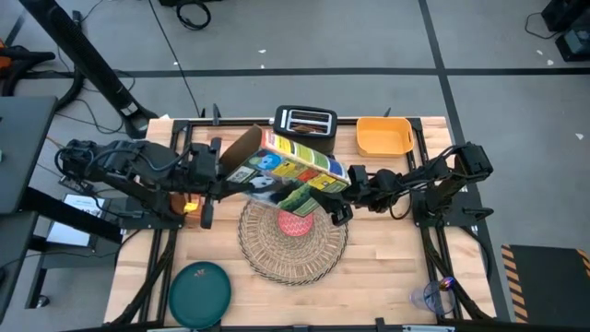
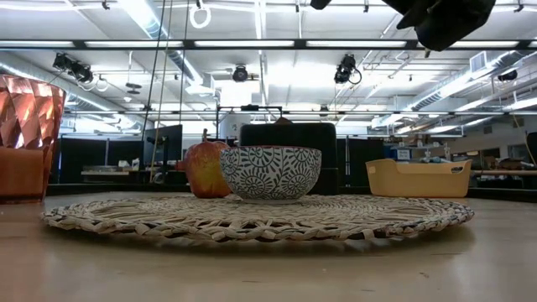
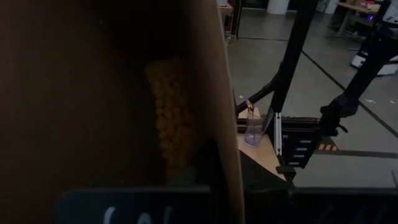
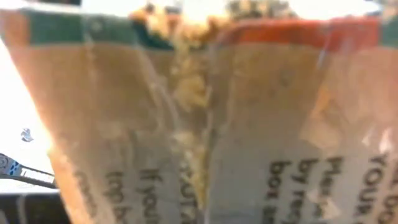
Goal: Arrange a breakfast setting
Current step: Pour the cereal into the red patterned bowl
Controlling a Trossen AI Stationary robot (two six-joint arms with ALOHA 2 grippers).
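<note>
Clearly the left gripper (image 1: 214,175) pinches the cereal box (image 1: 286,171) flap above the bowl (image 1: 295,224); whether the right gripper (image 1: 343,195) grips cannot be told; cereal could spill onto the placemat (image 1: 293,249).

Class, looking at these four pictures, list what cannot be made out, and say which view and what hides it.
- Bowl contents: high view, cereal box overhangs it; low view, wall too high.
- Right tool's fingers: right wrist view, box fills the picture.
- Cup: low view, cut off by edge.
</note>
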